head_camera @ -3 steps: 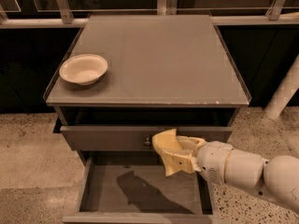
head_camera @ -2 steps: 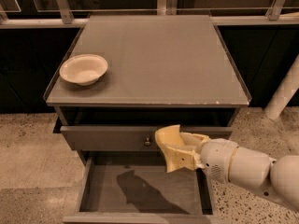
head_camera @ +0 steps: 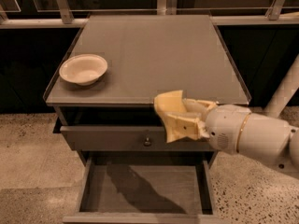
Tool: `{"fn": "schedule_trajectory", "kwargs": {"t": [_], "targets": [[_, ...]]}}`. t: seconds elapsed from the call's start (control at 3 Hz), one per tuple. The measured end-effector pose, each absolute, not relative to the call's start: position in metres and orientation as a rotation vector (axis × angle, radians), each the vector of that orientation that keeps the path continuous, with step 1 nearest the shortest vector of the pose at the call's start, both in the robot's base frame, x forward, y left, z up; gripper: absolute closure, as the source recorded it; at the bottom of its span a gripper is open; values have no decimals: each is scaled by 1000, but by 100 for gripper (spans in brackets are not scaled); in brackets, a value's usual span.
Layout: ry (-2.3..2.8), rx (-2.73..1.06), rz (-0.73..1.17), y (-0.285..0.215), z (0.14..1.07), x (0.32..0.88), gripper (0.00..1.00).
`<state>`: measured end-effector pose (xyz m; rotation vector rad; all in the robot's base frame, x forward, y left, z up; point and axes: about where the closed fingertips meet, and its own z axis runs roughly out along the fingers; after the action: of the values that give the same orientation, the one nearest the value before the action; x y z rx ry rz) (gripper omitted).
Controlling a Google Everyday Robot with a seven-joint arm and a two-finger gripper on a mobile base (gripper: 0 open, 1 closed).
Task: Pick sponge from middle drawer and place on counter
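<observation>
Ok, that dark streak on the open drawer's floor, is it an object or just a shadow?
Camera view: it looks like a shadow, flat and soft-edged on the middle drawer floor, probably cast by the arm above. The gripper hangs at the counter front edge, evenly lit, with no glare there.
</observation>
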<state>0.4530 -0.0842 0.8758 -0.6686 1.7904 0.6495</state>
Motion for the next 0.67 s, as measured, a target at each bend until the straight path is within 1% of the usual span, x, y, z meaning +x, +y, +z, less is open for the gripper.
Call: {"fn": "schedule_trajectory", "kwargs": {"t": [0.33, 0.67], "targets": [[1734, -694, 614, -76, 917, 483, 100], [1702, -675, 589, -69, 935, 525, 100]]}}
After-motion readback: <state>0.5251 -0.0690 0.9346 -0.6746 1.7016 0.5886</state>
